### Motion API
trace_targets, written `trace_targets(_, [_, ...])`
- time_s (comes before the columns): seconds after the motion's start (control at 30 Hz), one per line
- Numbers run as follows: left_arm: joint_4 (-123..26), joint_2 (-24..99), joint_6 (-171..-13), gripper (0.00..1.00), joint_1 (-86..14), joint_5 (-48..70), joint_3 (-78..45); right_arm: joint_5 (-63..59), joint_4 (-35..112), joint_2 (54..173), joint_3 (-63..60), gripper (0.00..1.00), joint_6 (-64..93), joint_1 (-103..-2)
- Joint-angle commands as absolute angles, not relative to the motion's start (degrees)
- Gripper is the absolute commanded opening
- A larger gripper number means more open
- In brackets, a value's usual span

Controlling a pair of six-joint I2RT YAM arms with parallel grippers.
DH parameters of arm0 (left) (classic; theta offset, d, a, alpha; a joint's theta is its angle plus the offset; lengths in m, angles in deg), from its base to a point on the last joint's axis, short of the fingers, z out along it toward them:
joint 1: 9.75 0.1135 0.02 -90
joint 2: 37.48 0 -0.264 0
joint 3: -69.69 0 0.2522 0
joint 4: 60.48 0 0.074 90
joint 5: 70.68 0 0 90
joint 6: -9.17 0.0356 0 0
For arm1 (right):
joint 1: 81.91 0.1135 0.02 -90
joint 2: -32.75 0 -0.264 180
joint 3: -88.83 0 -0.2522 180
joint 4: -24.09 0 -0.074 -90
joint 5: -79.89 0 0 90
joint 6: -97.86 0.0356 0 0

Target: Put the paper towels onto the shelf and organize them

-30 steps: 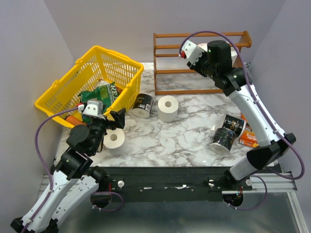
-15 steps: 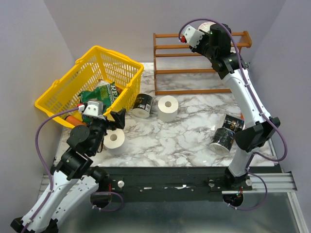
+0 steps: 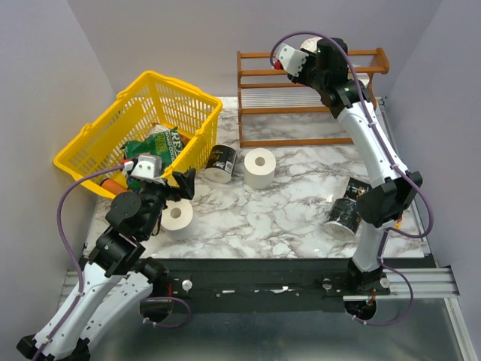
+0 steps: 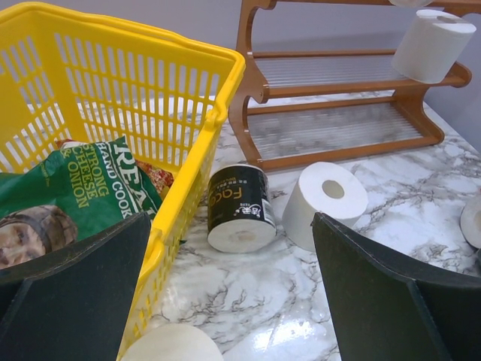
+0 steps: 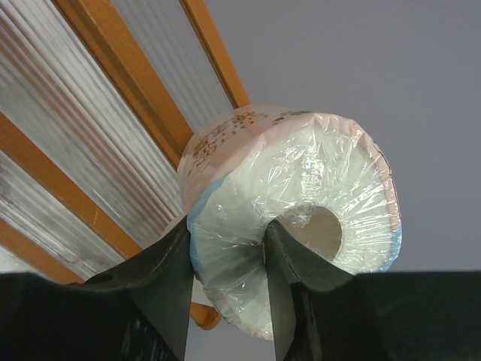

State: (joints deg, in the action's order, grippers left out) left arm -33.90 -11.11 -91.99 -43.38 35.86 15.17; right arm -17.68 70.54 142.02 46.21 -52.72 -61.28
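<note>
R arm moves level to shelf (image 3: 255,74) top | right gripper (image 5: 227,229) pinching wrapped roll (image 5: 301,173), placement near | left gripper (image 4: 229,241) spread, idle

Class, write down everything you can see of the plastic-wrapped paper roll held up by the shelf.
The wrapped roll is a short white cylinder in crinkled clear film, with faint print on its side and a bluish tinge at the rim. Its hollow core faces the wrist camera. The right tool pinches its wall, one finger outside, one at the core. It hangs tilted before the wooden shelf; contact with the rails cannot be told.
</note>
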Motion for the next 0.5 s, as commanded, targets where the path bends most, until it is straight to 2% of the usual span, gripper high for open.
trace_targets(0.0, [-34.9, -10.6, -91.9, 0.99, -43.6, 36.9, 15.7, -16.8, 67.0, 142.5, 48.7, 0.47, -54.2, -62.0])
trace_targets(0.47, [-34.7, -10.5, -91.7, 0.99, -43.6, 37.2, 15.7, -16.3, 63.0, 143.6, 48.1, 0.57, -56.8, -62.9])
